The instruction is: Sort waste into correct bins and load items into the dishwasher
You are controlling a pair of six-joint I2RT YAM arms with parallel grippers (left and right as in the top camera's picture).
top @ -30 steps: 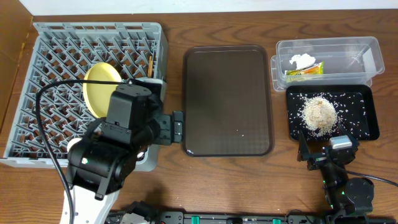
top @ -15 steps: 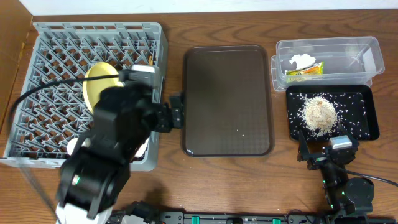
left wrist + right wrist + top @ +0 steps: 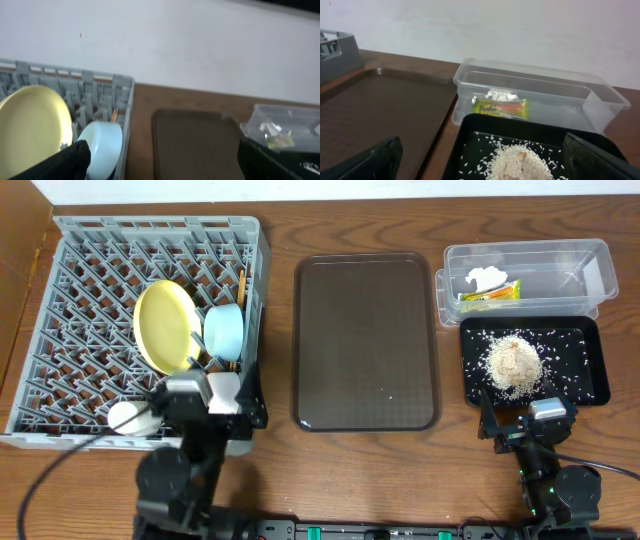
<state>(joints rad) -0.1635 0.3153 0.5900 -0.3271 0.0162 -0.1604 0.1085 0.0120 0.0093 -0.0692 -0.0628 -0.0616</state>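
Chopsticks (image 3: 241, 283) show only as a thin wooden sliver against the right wall of the grey dish rack (image 3: 60, 290); whether both are there cannot be told. The left arm covers the rack's near right corner and part of the white bowl (image 3: 130, 418), which lies at the near edge. From above, the left arm's fingertips are hard to pick out.

The yellow plate (image 3: 165, 327) stands on edge in the rack with the light blue bowl (image 3: 224, 332) just beside it on the right. Both sit just beyond the left gripper (image 3: 163, 150), whose jaws are spread wide and hold nothing.

The right gripper (image 3: 481, 142) is also spread wide and empty, low at the table's near edge. Directly ahead of it is the black tray (image 3: 590, 345) with the rice scraps (image 3: 513, 363). Behind that, the clear tub (image 3: 590, 255) holds the tissue (image 3: 485, 277) and the snack wrapper (image 3: 490, 293). The brown serving tray (image 3: 365, 340) lies between rack and bins.
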